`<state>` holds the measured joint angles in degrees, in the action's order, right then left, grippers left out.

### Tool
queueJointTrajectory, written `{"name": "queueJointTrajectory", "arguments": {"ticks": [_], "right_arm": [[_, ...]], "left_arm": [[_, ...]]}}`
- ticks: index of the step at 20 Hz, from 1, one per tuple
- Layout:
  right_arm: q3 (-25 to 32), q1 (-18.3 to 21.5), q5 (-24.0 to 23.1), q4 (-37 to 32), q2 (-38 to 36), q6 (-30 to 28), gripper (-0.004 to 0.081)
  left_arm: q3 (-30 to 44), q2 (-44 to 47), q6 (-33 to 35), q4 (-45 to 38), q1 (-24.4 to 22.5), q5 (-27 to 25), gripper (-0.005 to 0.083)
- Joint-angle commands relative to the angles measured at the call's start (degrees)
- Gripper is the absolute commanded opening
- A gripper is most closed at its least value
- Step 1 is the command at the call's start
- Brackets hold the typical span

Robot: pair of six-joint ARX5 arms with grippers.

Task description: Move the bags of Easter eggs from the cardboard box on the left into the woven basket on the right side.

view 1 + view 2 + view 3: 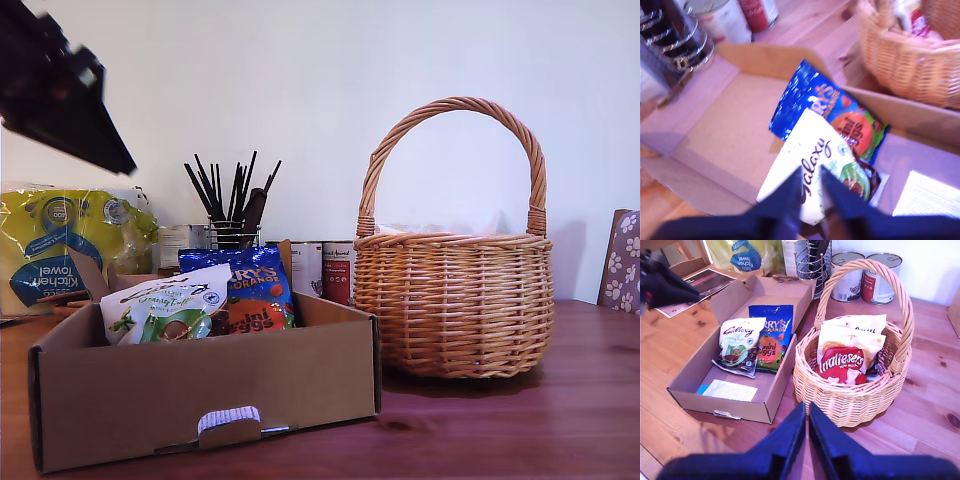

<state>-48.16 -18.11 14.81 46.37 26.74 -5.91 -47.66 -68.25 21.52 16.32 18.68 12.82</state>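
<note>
Easter-egg bags lie split between two containers. We look first along my first gripper (pixel 811 192): its dark blue fingers (pixel 790 192) stand slightly apart with nothing between them, poised above the white-green glossy bag with cursive "Galaxy" print (pixel 812 160). Whether the tips touch the bag we cannot tell. That bag leans partly over the blue "Terry's Orange" mini eggs bag (pixel 827 107), and both rest inside the shallow brown corrugated cardboard box (pixel 725 130), toward its end nearer the basket. A white paper slip (pixel 730 390) lies flat on the box floor near its front wall.

My second gripper (pixel 807 422) hangs above the wooden table (pixel 935 405), its two fingers nearly together and holding nothing, just in front of the round tan wicker basket with the tall arched handle (pixel 840 400). In the basket sits the white-orange bag with the red "Maltesers" band (pixel 845 362), upright against another pale packet.

In the exterior view the box is at the left and the basket at the right, standing close together. Behind them stand two tins (pixel 865 275), a wire holder of dark sticks (pixel 232 200) and a yellow-green kitchen towel pack (pixel 70 250). A dark arm (pixel 60 90) shows at that view's upper left.
</note>
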Motion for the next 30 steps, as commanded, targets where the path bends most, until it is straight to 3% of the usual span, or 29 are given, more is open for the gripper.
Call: {"name": "queueJointTrajectory", "arguments": {"ticks": [1, 13, 18, 22, 24, 28, 30], "right_arm": [[0.4, -0.2, 0.0, -0.2, -0.1, -0.2, -0.0012], [0.4, -0.2, 0.0, -0.2, 0.0, -0.2, -0.0012], [0.4, -0.2, 0.0, -0.2, 0.0, -0.2, -0.0012], [0.4, -0.2, -0.6, -0.2, 0.0, -0.2, -0.0012], [0.4, -0.2, -1.2, -0.2, 0.0, -0.2, -0.0012], [0.4, -0.2, -1.9, -0.2, 0.0, -0.2, -0.0012], [0.4, -0.2, -1.9, -0.2, 0.0, -0.2, -0.0012]], "left_arm": [[1.0, -3.1, 2.8, -1.4, 0.2, 0.3, 0.0779], [0.9, -24.2, 7.0, -16.7, 0.2, -3.4, 0.0783], [0.9, -28.9, 6.5, -11.5, 1.5, 1.0, 0.0783], [0.9, -28.9, 5.9, -10.3, 3.8, 0.3, 0.0770], [0.9, -28.9, 5.9, -11.0, 4.9, -2.3, 0.0665], [0.7, -28.9, 5.9, -12.0, 5.1, -8.0, 0.0198], [0.6, -28.8, 5.9, -12.0, 4.3, -8.6, 0.0058]]}}
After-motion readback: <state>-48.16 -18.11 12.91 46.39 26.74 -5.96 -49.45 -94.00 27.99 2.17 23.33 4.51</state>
